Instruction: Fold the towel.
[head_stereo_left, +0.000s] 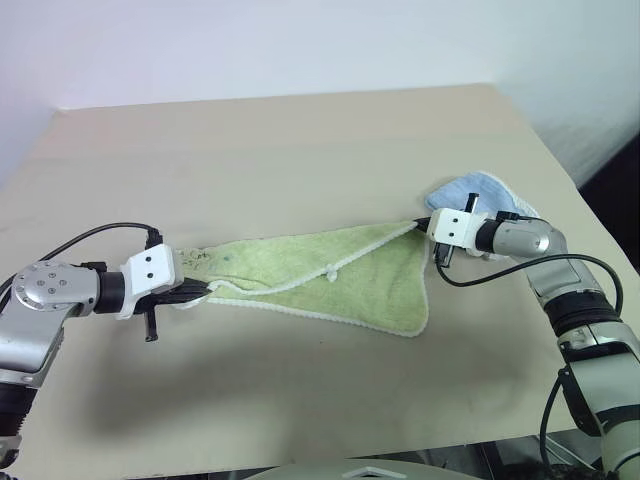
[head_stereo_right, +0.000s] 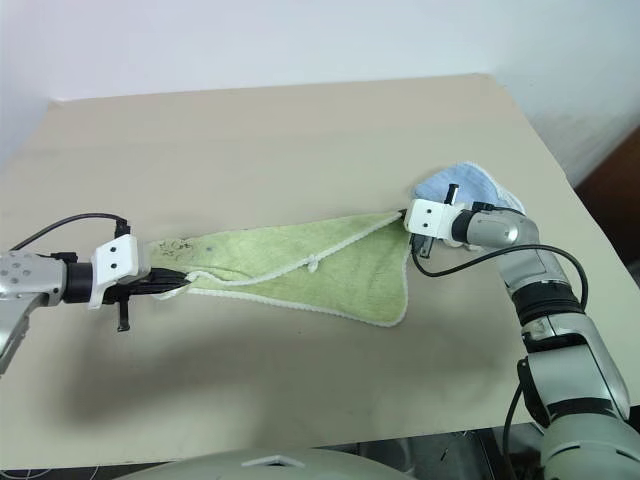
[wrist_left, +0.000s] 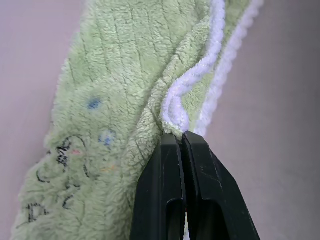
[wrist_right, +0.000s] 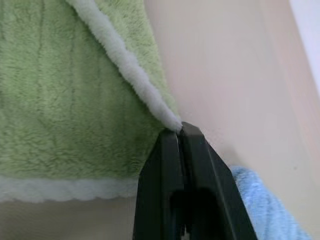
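Table (head_stereo_left: 300, 130): large beige top, mostly bare, pale wall behind its far edge.

Towel (head_stereo_left: 340, 275): light yellow-green terry with white stitched edging, stretched across the near-middle of the table between the two grippers. It's held at both ends and lies largely flat on the table. The span runs from nearer on the robot's left to farther on its right. A folded layer lies over the front, its white edge running diagonally across the cloth. The widest part lies flat near the right end, with a rounded corner resting on the table. Dark embroidered mark (wrist_left: 60, 165) sits at the left end, just beside the left fingers. Small white loop tag (head_stereo_left: 328, 272) is about mid-span on the folded edge.

Blue towel (head_stereo_left: 480, 192): light blue, bunched, on the table at the right side, just behind the right gripper. Apart from the green one as far as I can tell.

Left gripper (head_stereo_left: 200, 292): fingers (wrist_left: 165, 200) clamped together on the towel's left corner, the white edging pinched right at the tips.

Right gripper (head_stereo_left: 424, 222): fingers (wrist_right: 165, 190) closed tight on the towel's right corner, the edging ending at the tips; gripper angled down toward the left.
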